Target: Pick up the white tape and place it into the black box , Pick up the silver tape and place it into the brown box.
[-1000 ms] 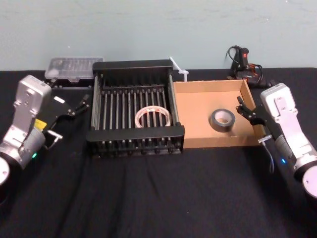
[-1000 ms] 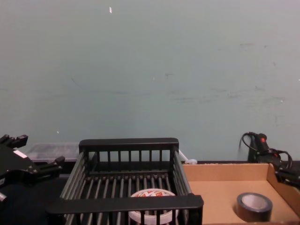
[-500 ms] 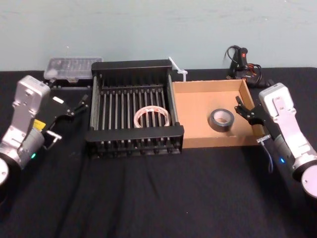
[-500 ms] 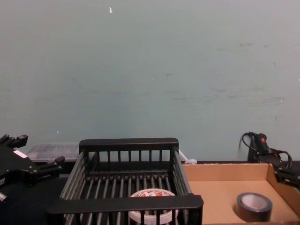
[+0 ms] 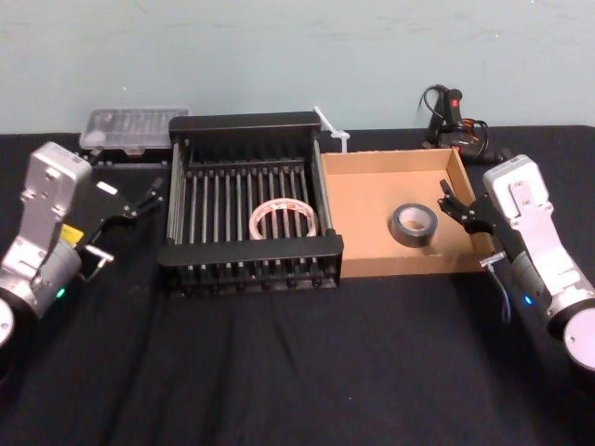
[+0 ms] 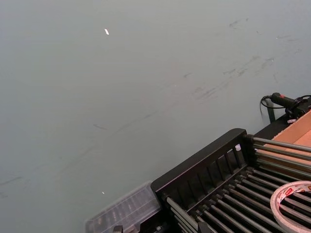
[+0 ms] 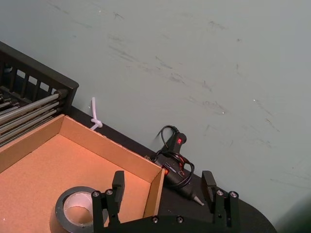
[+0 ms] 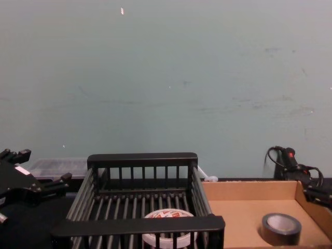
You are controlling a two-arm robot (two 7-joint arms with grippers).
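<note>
Spanning the full width, black tabletop [image 5: 297, 372], backed by a pale green wall. Sitting toward the rear edge, left of centre: black box [image 5: 251, 262], slatted sides and bottom, thick flat rims. Touching its right side: brown box [image 5: 372, 209], shallow cardboard, low walls, reaching toward the rear right part of the tabletop.

Parked off the black box's left side, near the left edge: left arm with left tool [image 5: 149, 195], fingers spread apart and gripping nothing, pointing at the crate's left wall. Parked off the brown box's right wall, near the right edge: right arm with right tool [image 5: 456, 209], fingers also wide apart and empty, black fingertips [image 7: 118, 182] seen in the right wrist view standing on either side of the tray's far right corner.

Lying along the rear edge behind the left tool: clear plastic case [image 5: 135, 128]. Lying at the rear right, behind the brown box: glue gun [image 5: 451, 116] with coiled black cord. Resting flat on the crate's bars, toward its front right: white tape [image 5: 284, 219], red print on its face. Resting flat on the cardboard floor, toward the right wall: silver tape [image 5: 415, 224], hollow core up. Poking up between the two boxes at the back: white zip tie [image 5: 331, 125].
</note>
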